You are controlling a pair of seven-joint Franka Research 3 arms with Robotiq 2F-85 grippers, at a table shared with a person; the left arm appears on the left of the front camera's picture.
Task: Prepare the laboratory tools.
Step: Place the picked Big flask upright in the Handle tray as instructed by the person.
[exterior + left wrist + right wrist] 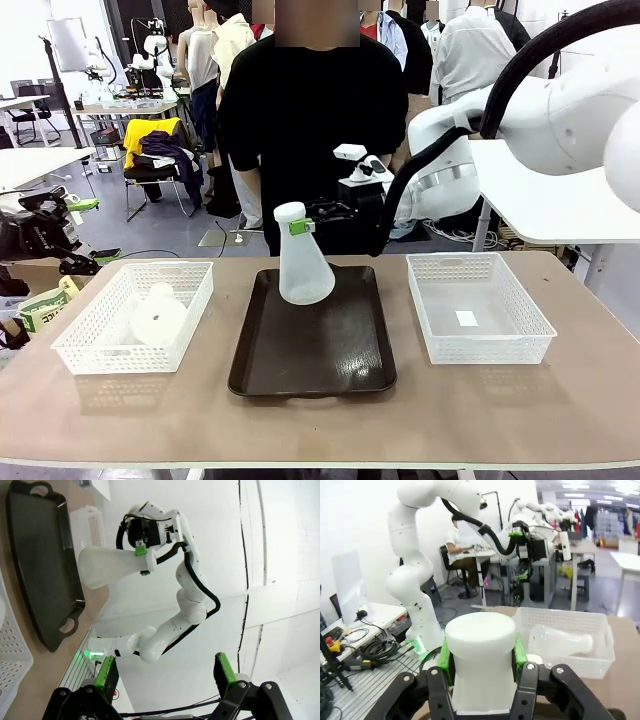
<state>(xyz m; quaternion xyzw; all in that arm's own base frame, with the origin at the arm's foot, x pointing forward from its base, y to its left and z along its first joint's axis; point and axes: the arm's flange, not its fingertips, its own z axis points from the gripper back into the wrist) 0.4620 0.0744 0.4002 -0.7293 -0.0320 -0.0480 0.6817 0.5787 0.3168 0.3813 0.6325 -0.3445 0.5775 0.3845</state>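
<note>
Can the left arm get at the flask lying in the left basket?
Probably yes: that flask lies in the open-topped basket with nothing over it, the left gripper is open, and the right gripper holds the other flask off over the tray.

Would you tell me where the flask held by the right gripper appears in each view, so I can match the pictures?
Front: flask at centre, over the tray.
Left wrist: flask upper left of centre, sideways, right of the tray.
Right wrist: flask neck at bottom centre, between the green pads.
Shared landmark: those pads of the right gripper on the neck.
</note>
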